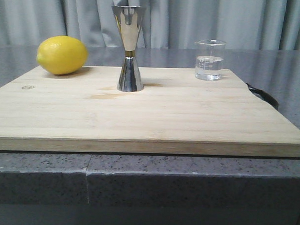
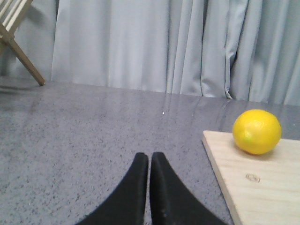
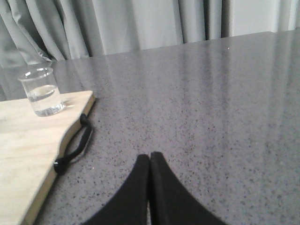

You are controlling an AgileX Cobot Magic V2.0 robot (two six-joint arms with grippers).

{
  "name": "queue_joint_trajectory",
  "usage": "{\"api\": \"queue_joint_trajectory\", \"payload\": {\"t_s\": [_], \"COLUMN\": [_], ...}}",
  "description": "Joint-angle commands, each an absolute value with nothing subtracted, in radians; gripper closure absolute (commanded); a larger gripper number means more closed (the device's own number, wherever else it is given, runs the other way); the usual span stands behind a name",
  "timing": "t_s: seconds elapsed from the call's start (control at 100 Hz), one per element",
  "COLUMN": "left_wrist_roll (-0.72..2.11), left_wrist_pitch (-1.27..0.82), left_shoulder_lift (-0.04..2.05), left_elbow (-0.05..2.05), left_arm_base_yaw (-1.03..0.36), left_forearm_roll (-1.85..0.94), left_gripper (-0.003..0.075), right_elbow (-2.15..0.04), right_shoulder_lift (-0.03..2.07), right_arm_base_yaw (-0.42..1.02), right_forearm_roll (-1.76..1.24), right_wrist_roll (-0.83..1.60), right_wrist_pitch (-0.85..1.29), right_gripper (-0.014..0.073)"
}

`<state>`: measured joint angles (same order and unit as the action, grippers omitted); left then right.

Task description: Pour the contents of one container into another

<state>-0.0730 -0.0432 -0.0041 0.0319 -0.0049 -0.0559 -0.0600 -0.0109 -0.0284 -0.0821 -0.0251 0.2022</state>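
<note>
A small clear glass beaker (image 1: pixel 209 66), part-filled, stands upright near the board's far right corner; the shiny hourglass jigger (image 1: pixel 129 48) stands upright mid-board, toward the far edge.

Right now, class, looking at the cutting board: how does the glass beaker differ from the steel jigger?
The beaker is clear glass with printed marks; the jigger is shiny, opaque steel. The beaker is short and near-straight; the jigger is taller and hourglass-shaped. Liquid shows in the beaker; the jigger's contents are hidden. Both stand upright on the wooden board.

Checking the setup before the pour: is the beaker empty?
No, the beaker on the board's far right corner holds clear liquid roughly halfway up its wall.
</note>
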Motion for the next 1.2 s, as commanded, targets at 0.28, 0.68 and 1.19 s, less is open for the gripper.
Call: {"api": "queue_joint_trajectory", "payload": {"t_s": [0.28,0.68,1.19], "left_wrist_roll": [-0.085,-0.085,-0.085], "left_wrist_pitch": [-0.074,-0.044,-0.038], "left_shoulder_lift": [0.151,0.227,0.227], "left_elbow": [0.307,0.366,0.363], "left_arm_base_yaw": [-0.012,-0.012,-0.012], "left_forearm_roll": [0.01,0.01,0.01], "left_gripper": [0.0739,0.0739,0.0739], "right_elbow": [-0.368,-0.414,-0.413], "right_shoulder_lift": [0.171,0.271,0.271], "right_arm_base_yaw": [-0.032,-0.032,-0.032], "right_forearm_roll": [-0.078,-0.078,-0.078], "right_wrist_roll": [0.085,0.085,0.085], "right_wrist_pitch": [0.233,0.092,0.094], "right_gripper": [0.0669,0.0669,0.0669]}}
